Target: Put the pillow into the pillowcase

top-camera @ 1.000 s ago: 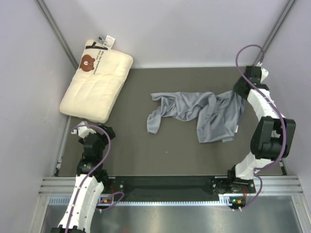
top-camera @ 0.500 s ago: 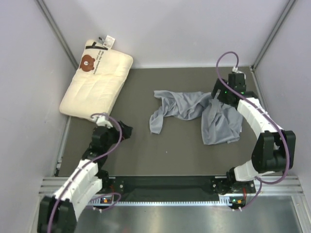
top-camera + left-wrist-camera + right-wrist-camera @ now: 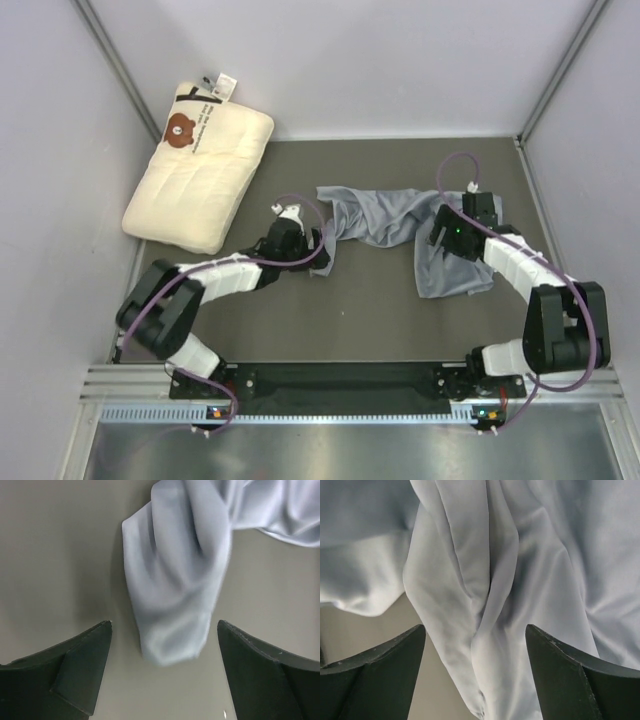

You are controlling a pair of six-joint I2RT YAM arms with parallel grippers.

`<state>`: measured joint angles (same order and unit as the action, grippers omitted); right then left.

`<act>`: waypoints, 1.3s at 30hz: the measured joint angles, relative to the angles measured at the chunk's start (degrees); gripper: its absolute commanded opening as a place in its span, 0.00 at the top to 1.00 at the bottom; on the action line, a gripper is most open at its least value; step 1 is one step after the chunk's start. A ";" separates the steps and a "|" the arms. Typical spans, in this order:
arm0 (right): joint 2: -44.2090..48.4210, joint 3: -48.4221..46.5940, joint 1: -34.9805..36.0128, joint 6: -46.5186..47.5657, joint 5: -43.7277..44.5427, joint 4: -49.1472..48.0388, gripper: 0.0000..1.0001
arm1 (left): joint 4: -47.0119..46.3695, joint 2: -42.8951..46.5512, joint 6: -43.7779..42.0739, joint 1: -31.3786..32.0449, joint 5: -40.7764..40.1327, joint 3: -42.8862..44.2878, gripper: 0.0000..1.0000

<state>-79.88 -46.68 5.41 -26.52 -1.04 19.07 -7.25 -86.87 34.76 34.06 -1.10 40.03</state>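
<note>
The cream pillow [image 3: 200,170] with a bear face print lies at the far left, against the wall. The grey-blue pillowcase [image 3: 400,222] lies crumpled across the middle of the mat. My left gripper [image 3: 318,252] is open and low at the case's left corner; in the left wrist view that corner [image 3: 175,590] hangs between and just ahead of my fingertips [image 3: 82,652]. My right gripper [image 3: 436,232] is open over the right part of the case; in the right wrist view its folds [image 3: 490,610] lie between my fingers [image 3: 560,670].
The dark mat [image 3: 300,320] is bounded by grey walls on the left, back and right. A metal rail [image 3: 340,385] with both arm bases runs along the near edge.
My left arm has reached right across the mat to the case's left corner. My right gripper has come down and leftward onto the case's right part, which now lies flatter.
</note>
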 measured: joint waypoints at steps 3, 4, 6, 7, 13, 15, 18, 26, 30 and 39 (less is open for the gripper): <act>3.04 2.19 0.09 -0.15 -0.22 -0.09 0.19 | 1.49 -6.75 0.48 0.22 0.39 5.05 0.65; 3.91 2.86 0.11 -0.28 -0.26 -0.20 0.19 | 2.08 -8.09 1.05 0.22 0.83 6.78 0.73; 5.03 4.07 0.11 -0.72 -0.44 -0.33 0.19 | 3.67 -9.29 0.83 0.15 1.25 8.96 0.95; 5.29 4.74 0.11 -0.98 -0.59 -0.46 0.19 | 5.27 -9.14 0.83 -0.28 1.53 9.70 1.00; 6.40 10.40 3.10 -2.95 -0.55 -0.39 0.41 | 12.46 0.35 0.52 -11.89 6.86 10.03 1.00; 6.69 11.13 5.53 -3.39 -0.02 -0.07 0.55 | 15.02 3.87 0.48 -17.57 8.92 11.82 1.00; 6.47 11.17 8.04 -4.20 0.76 -0.04 0.76 | 19.04 6.10 -0.04 -20.57 10.69 16.85 1.00; 7.56 14.97 4.26 -7.15 1.51 -0.61 1.00 | 28.15 6.38 -1.11 -25.57 18.36 21.77 1.00; 11.45 16.09 -2.36 -7.04 1.73 0.66 1.00 | 32.22 8.11 -2.14 -30.64 19.54 19.89 1.00; 19.43 16.17 -17.92 -6.36 1.88 2.64 0.48 | 39.63 22.84 -5.84 -32.13 13.05 9.92 0.32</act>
<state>-60.45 -30.50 -12.51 -32.88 0.84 21.71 32.38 -64.03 28.93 1.93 11.94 49.95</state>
